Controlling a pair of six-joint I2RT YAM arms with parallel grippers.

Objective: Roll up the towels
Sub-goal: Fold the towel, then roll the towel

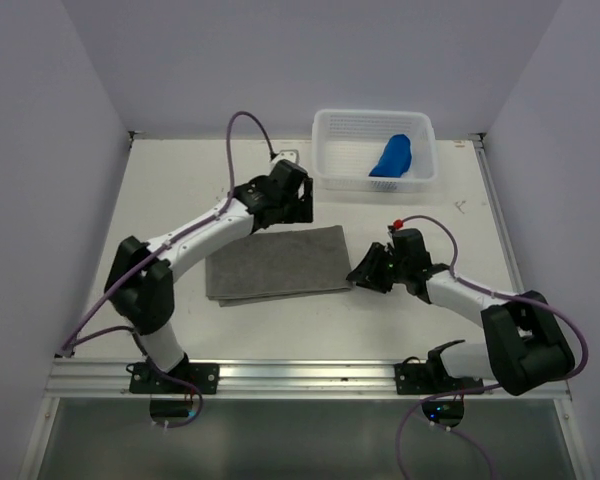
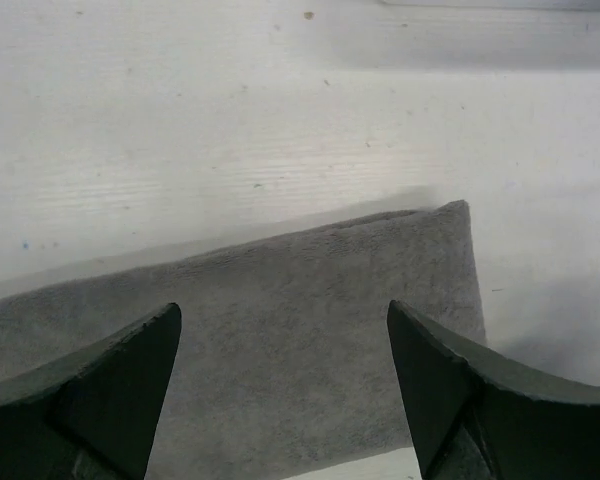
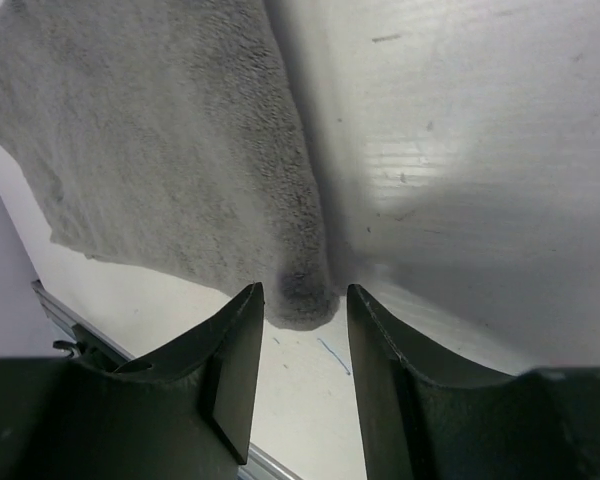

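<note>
Rail point(image 1: 300, 375) edges white table point(image 1: 180, 180) bearing grey towel point(image 1: 280, 262) between pale walls point(image 1: 40, 150).

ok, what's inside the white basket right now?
One blue towel, bundled up, toward the right side of the basket. Nothing else shows on the floor around it. The patch of floor under the towel is covered, so anything beneath it can't be seen.

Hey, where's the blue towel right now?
In the top view, the blue towel lies inside the white basket at the far edge of the table, right of centre, beyond the grey towel.
</note>
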